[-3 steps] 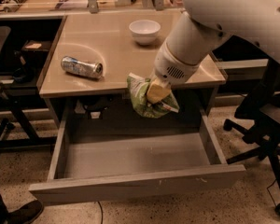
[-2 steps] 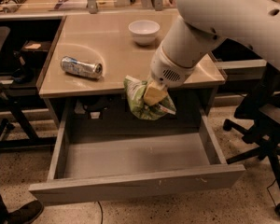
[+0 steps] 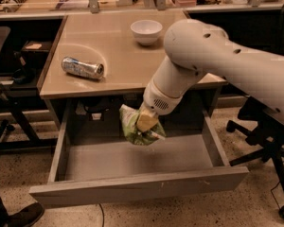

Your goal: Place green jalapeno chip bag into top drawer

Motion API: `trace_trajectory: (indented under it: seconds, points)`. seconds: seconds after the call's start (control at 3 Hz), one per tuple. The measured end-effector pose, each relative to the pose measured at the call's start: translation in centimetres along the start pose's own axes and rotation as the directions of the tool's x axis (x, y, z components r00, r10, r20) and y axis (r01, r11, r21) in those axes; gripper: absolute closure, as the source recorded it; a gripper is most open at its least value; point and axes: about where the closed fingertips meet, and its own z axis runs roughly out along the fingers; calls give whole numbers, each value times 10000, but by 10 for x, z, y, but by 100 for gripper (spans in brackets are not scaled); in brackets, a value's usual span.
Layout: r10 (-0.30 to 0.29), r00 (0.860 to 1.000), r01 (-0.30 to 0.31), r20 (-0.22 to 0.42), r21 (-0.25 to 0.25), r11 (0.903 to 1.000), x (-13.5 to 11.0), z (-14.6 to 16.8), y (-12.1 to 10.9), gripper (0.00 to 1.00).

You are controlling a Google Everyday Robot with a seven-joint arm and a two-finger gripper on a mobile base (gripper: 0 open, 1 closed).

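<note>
The arm (image 3: 213, 56) is a thick white limb sloping down from the upper right and ending in the gripper (image 3: 146, 123). Behind and above the gripper spreads the tan desk (image 3: 118, 51), whose front edge passes just over the gripper's wrist. Beneath the gripper the top drawer (image 3: 137, 187) stands pulled far out; its grey floor lies below and its long front panel sits nearer the camera than the gripper. Well off to the gripper's right stands a black office chair (image 3: 270, 136) on a wheeled base. The gripper is clamped on the green jalapeno chip bag (image 3: 128, 123), with one tan finger pad (image 3: 147, 119) pressed against the crinkled foil. The bag bulges out to the left of and below the gripper and hangs over the rear middle of the drawer's inside; whether its lower edge touches the floor cannot be told. Up and to the left of the gripper a drink can (image 3: 83, 67) lies on its side on the desk; farther back, almost straight behind the gripper, sits a white bowl (image 3: 146, 31).
</note>
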Motion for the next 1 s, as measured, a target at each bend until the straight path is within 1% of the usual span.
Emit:
trace_trajectory:
  seconds: [0.33, 0.67, 1.0]
  points:
    - [178, 9997, -169, 166, -527, 9985, 8, 39, -2, 100]
    - [252, 9991, -220, 340, -917, 9955, 18, 73, -2, 100]
    - [361, 9981, -305, 495, -1107, 9934, 32, 97, -5, 100]
